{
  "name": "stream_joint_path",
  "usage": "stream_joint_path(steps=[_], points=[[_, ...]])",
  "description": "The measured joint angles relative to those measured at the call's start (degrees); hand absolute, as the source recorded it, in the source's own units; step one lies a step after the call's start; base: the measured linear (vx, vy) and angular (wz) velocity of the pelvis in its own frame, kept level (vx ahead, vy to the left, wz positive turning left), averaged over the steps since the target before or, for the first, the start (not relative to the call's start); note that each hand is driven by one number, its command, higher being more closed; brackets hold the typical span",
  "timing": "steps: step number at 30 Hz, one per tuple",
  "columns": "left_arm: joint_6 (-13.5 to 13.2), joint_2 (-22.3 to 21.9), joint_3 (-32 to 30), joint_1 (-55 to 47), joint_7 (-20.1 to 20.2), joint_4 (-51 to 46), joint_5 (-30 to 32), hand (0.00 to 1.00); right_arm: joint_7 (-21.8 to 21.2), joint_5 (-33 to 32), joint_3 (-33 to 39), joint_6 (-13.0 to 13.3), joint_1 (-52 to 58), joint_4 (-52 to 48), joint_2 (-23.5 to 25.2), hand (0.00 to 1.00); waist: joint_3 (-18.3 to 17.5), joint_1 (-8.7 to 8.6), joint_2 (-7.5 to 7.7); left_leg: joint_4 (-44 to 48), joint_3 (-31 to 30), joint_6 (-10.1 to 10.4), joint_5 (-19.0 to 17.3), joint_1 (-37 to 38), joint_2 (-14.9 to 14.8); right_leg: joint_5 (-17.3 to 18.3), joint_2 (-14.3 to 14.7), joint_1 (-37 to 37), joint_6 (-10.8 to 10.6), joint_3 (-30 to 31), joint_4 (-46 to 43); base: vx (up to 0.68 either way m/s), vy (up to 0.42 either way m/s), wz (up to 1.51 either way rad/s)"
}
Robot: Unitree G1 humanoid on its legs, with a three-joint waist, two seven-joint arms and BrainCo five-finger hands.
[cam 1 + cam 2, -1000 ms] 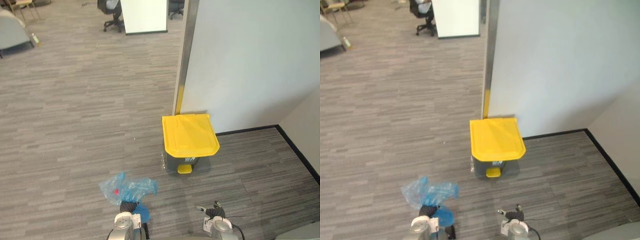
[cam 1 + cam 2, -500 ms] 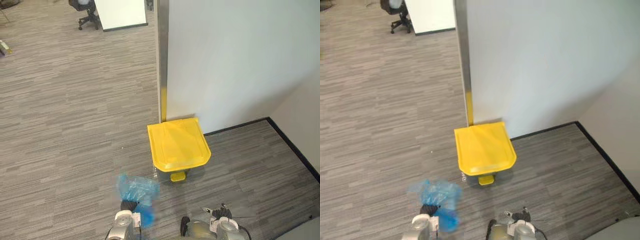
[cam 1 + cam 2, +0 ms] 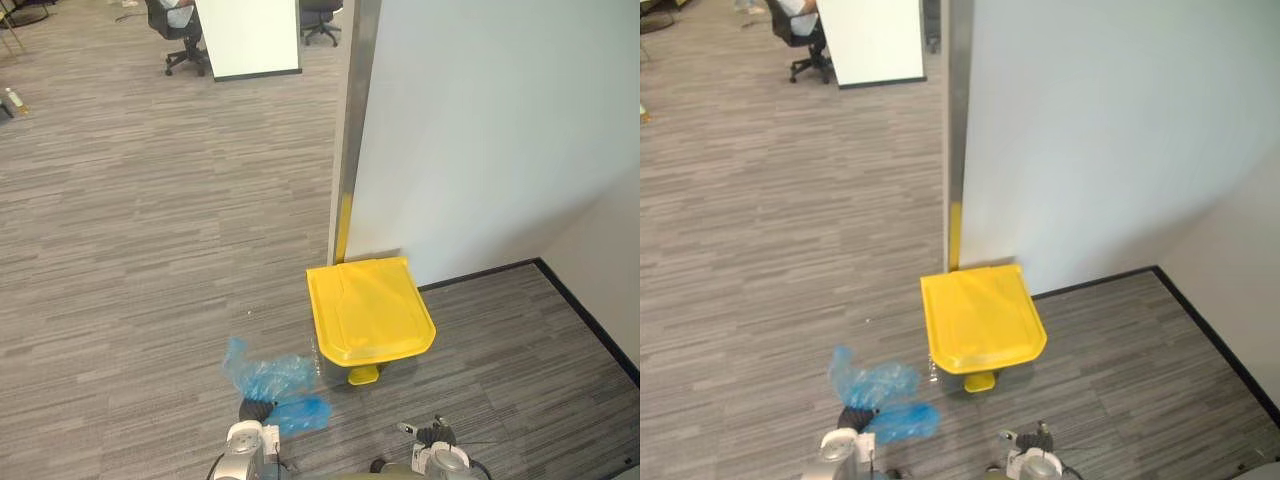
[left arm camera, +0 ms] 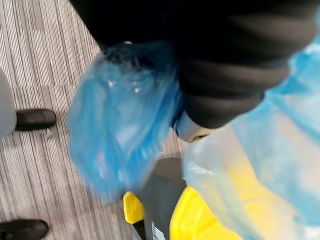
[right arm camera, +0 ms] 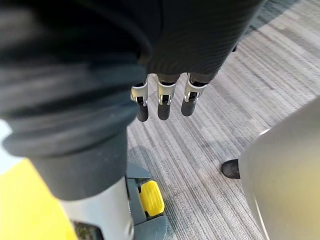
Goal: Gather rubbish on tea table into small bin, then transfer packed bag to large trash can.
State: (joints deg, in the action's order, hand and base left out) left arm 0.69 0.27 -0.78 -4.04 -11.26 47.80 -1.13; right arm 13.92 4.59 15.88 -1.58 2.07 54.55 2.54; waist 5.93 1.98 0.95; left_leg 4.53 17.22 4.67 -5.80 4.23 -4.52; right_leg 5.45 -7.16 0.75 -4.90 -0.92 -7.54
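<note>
Two hands near: your left hand [image 3: 256, 411] clamped on blue bag [image 3: 268, 375], now just left of large trash can [image 3: 370, 310], closer than second ago. Yellow lid [image 3: 982, 318] down, needs opening. Right hand [image 5: 161, 102] fingers straight, empty.

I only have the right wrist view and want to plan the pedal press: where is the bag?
Observer: The blue bag is bunched at the left hand, to the left of the trash can.
Operator: My right hand is open. Is the lid up?
Observer: No, the yellow lid lies shut.
Operator: What's behind the can?
Observer: A white wall, directly behind it.
</note>
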Motion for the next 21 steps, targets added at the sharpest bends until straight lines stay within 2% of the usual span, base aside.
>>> stream_joint_path(steps=[3,5,6,7,8,9,10,11,12,13,16,18,19,20,21], points=[[0.04,0.92,-0.02,-0.19,-0.22,1.33,0.02,1.0,0.05,0.03,0.65,-0.03,-1.11,1.33,-0.77,0.0,0.15,0.04,-0.16,-0.88,0.83,-0.38,0.22,-0.25,0.5,-0.9,-0.01,1.23,-0.18,1.45,0.73,-0.04,0.041,-0.24],[0.03,1.15,-0.09,-0.47,-0.9,1.21,0.01,1.0,0.1,0.03,0.67,-0.1,-1.09,1.27,-0.79,0.0,0.34,0.35,-0.24,-1.0,0.95,-1.08,-0.28,-0.21,1.25,0.01,-0.63,2.32,-0.77,2.13,-1.71,-0.01,0.033,-0.17],[0.06,1.17,-0.1,-0.48,-0.95,1.02,0.0,1.0,0.17,0.04,0.68,-0.15,-0.94,0.92,-0.85,0.0,0.8,0.28,0.45,-0.1,0.79,-1.75,-1.39,-0.17,1.92,1.24,-1.49,3.4,-1.64,2.39,-5.3,0.01,0.041,-0.05],[0.1,1.04,-0.07,-0.64,-0.98,0.42,-0.01,1.0,0.18,0.04,0.67,-0.15,-0.9,0.81,-0.86,0.0,1.04,0.19,0.5,0.84,0.5,-2.01,-2.93,-0.03,2.16,2.13,-1.97,3.97,-2.35,2.75,-8.13,-0.01,0.033,-0.05],[0.09,0.54,-0.3,-0.57,-0.98,-0.21,0.0,1.0,0.14,0.04,0.67,-0.18,-0.92,0.05,-0.89,0.0,1.85,0.15,0.18,2.55,-0.24,-2.36,-4.62,0.25,2.05,2.29,-2.02,5.94,-2.68,3.04,-14.25,-0.07,0.041,-0.11],[0.11,0.05,-1.33,-0.66,-0.97,-0.48,0.01,1.0,0.15,0.03,0.67,-0.09,-0.95,-1.17,-0.87,0.0,2.72,0.08,0.41,4.3,-1.08,-3.32,-6.37,1.27,1.94,0.79,-1.99,10.76,-2.8,2.7,-25.85,-0.06,0.056,-0.12],[0.14,-0.21,-2.03,-0.54,-1.02,-0.5,0.01,1.0,0.13,0.04,0.74,-0.01,-1.0,-1.86,-0.94,0.0,3.45,0.1,0.04,5.19,-1.24,-3.56,-7.02,2.24,1.67,0.55,-1.93,13.36,-2.48,2.41,-30.5,-0.04,0.058,-0.06],[0.3,0.07,-2.69,-0.55,-1.13,-0.38,0.05,1.0,0.17,0.04,0.73,0.0,-0.95,-2.0,-0.8,0.0,3.56,0.08,0.54,6.87,-1.37,-3.89,-8.39,2.88,0.79,2.01,-1.73,14.93,-1.45,1.11,-32.68,0.05,0.042,-0.02],[0.31,0.6,-2.7,-0.47,-1.17,-0.35,0.18,1.0,0.15,0.06,0.67,0.0,-0.95,-2.03,-0.7,0.0,3.83,0.15,1.11,8.53,-1.84,-4.34,-9.63,3.42,0.03,2.81,-1.32,16.49,-0.62,-1.01,-31.45,0.09,0.031,-0.02],[0.3,1.12,-2.69,-0.09,-1.07,-0.04,0.65,1.0,0.2,0.16,0.79,0.02,-1.05,-2.07,-0.48,0.0,4.22,0.26,1.69,9.87,-2.54,-4.4,-10.8,3.78,-0.39,1.97,-0.3,18.7,-0.44,-2.08,-26.78,0.14,0.022,0.0],[0.33,1.11,-2.26,1.57,-0.95,0.26,0.98,1.0,0.54,-0.16,1.05,0.08,-1.09,-3.44,-0.3,0.0,5.59,0.06,2.34,14.25,-4.66,-3.62,-14.32,3.18,-1.34,-2.61,1.44,21.4,-1.73,-2.72,-13.19,0.18,-0.061,0.35],[0.19,0.95,-1.49,3.57,-0.88,0.25,0.99,1.0,0.77,-0.21,1.36,0.34,-1.05,-4.07,-0.3,0.0,6.47,-0.21,2.69,18.82,-8.07,-2.57,-17.86,2.54,-1.66,-3.1,0.75,21.62,-2.08,-4.62,-10.49,0.26,-0.207,0.97],[0.08,0.61,-1.42,4.28,-0.88,0.23,0.99,1.0,0.84,-0.2,1.93,0.35,-0.78,-3.95,-0.33,0.0,6.45,-0.36,2.89,20.9,-10.85,-1.55,-20.0,2.47,-1.56,-1.6,0.12,19.4,-2.82,-4.95,-11.11,0.38,-0.286,1.06],[-0.09,0.02,-0.99,5.36,-0.92,0.21,1.01,1.0,0.79,-0.3,2.47,0.29,-0.87,-3.72,-0.68,0.0,6.95,-0.18,1.99,22.68,-13.22,-0.15,-21.77,2.66,-2.13,-0.69,0.45,18.04,-4.1,-5.51,-11.8,0.45,-0.289,0.94],[-0.37,-0.68,-0.43,6.02,-0.86,0.03,1.01,1.0,0.9,-0.25,3.29,0.33,-1.71,-3.94,-1.11,0.0,7.73,-0.09,0.0,23.0,-15.19,-0.6,-22.08,2.36,-3.16,1.87,0.8,18.58,-4.97,-6.98,-14.5,0.43,-0.252,0.78]])
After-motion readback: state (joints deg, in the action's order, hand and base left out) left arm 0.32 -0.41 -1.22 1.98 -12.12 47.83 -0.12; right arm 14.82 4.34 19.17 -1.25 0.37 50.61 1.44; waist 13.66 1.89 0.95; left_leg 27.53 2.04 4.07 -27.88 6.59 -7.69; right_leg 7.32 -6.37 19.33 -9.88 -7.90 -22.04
